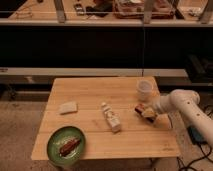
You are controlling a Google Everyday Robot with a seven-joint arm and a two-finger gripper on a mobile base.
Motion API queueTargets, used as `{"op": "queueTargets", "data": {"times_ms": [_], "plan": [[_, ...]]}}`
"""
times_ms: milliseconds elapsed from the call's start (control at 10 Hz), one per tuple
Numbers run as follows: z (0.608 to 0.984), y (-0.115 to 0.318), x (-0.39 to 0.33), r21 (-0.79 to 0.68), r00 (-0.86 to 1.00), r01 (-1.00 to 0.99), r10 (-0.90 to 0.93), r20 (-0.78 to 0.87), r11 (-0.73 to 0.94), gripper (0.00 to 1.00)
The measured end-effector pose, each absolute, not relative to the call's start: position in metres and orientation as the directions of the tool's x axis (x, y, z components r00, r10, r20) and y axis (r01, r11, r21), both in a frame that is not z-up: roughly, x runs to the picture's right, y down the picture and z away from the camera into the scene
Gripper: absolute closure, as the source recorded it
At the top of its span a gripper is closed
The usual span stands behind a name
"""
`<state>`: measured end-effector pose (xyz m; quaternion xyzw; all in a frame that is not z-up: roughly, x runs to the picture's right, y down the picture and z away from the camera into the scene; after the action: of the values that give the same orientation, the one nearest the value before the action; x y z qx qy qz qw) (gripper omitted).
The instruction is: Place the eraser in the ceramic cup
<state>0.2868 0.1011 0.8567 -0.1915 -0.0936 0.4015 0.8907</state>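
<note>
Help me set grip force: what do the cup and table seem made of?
The cup looks like glazed ceramic: plain off-white, smooth. The table looks like pale wood, with board lines, matte. The gripper, near the cup, holds the eraser.
</note>
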Motion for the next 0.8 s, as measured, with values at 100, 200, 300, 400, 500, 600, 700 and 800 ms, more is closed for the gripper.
{"op": "queueTargets", "data": {"times_ms": [100,200,300,400,500,600,700,800], "plan": [[0.86,0.086,0.308,-0.369,0.651,-0.71,0.759,-0.019,0.6,0.98],[0.86,0.073,0.335,-0.311,0.636,-0.744,0.769,-0.06,0.591,0.98],[0.858,0.063,0.362,-0.256,0.613,-0.777,0.784,-0.097,0.576,0.98],[0.855,0.059,0.385,-0.218,0.578,-0.809,0.807,-0.126,0.545,0.98],[0.853,0.057,0.393,-0.21,0.549,-0.829,0.825,-0.129,0.519,0.98],[0.855,0.06,0.396,-0.22,0.516,-0.847,0.847,-0.124,0.484,0.98],[0.858,0.059,0.392,-0.247,0.466,-0.867,0.879,-0.099,0.432,0.98],[0.861,0.057,0.388,-0.274,0.425,-0.878,0.902,-0.072,0.392,0.98]]}}
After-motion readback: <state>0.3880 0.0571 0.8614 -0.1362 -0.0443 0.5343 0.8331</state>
